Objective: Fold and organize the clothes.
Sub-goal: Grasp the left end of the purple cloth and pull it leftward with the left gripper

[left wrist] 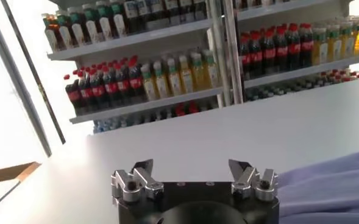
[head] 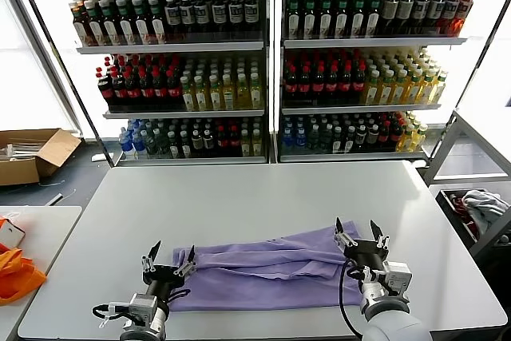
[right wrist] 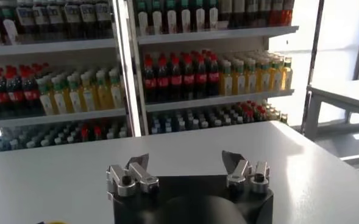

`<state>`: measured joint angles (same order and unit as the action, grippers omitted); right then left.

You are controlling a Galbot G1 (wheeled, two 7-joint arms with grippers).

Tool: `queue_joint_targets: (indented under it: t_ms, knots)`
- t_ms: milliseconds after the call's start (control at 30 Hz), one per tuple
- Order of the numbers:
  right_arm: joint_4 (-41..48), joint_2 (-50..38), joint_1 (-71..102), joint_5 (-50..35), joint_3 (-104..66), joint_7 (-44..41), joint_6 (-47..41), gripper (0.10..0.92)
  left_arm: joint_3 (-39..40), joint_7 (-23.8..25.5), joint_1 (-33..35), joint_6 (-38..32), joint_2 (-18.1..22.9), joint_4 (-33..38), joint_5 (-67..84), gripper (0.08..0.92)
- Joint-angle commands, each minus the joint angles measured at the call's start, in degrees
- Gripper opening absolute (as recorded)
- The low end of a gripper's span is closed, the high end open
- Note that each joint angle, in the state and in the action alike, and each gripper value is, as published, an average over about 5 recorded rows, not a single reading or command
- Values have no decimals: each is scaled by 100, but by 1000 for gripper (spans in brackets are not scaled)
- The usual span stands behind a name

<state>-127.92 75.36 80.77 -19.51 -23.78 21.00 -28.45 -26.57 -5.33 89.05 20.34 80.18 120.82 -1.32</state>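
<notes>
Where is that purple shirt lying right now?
In the head view the purple shirt lies folded into a long band on the near part of the white table, between the open left gripper and the open right gripper.

We see a lavender T-shirt (head: 267,269) lying flat on the near half of the table, folded lengthwise into a long band running left to right. Soft creases cross its plain upper surface, and its right end fans out wider than its left. In the left wrist view, one edge of the cloth (left wrist: 331,185) rests on the tabletop.
</notes>
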Motion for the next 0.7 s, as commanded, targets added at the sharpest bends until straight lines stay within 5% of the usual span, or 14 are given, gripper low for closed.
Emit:
queue_joint_targets:
  t_ms: [33,567,700]
  knots:
    - [-214,-68,-8,-38,16,-15,-7,817,-45,-125,166,-9,280,-210,287,801]
    - [47,-103,-34,-96,62,-33,98,823,-132,-4,-2,197,261,-755,814,821]
    - [67,-120,-79,-110,72,-41,97,823,-135,44,15,260,273,-763,910,758]
